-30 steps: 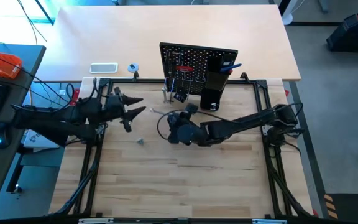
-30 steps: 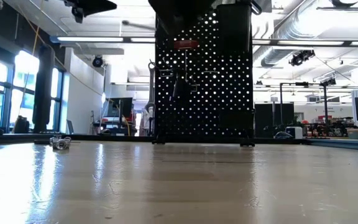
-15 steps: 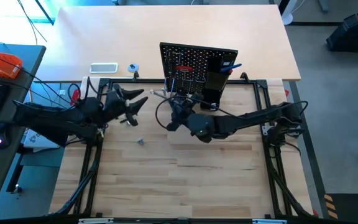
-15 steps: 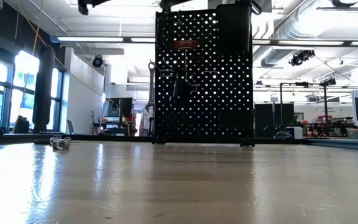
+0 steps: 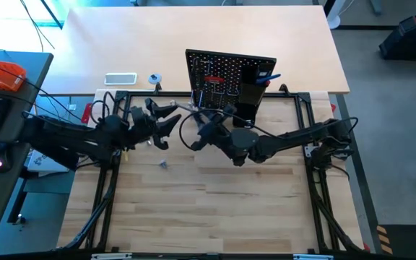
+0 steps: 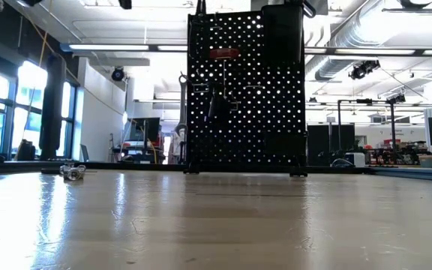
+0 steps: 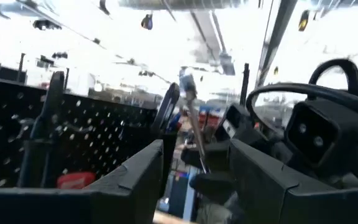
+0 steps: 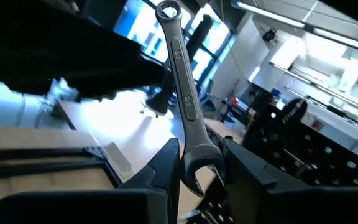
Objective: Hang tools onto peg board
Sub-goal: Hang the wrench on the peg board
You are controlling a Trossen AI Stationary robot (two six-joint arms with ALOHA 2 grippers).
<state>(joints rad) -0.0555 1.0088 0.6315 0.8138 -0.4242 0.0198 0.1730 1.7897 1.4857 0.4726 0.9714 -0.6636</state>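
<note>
A: Item, wrench (image 8: 184,106)?
B: It was clamped by its open end in the right gripper (image 8: 197,163), ring end raised, at seven o'clock of the peg board (image 5: 230,78).

A: Left gripper (image 5: 166,115)?
B: It was held at nine o'clock of the wrench, fingers (image 7: 132,180) parted, nothing between them.

A: Board?
B: It stood upright at twelve o'clock on the table (image 5: 215,206), tools hung on it.

bright overhead strip lights flare white — the left wrist view is motion-blurred, the table (image 6: 216,225) glossy with glare.

Open-ceilinged robotics lab: ducts (image 6: 366,30), workbenches (image 6: 411,156).
</note>
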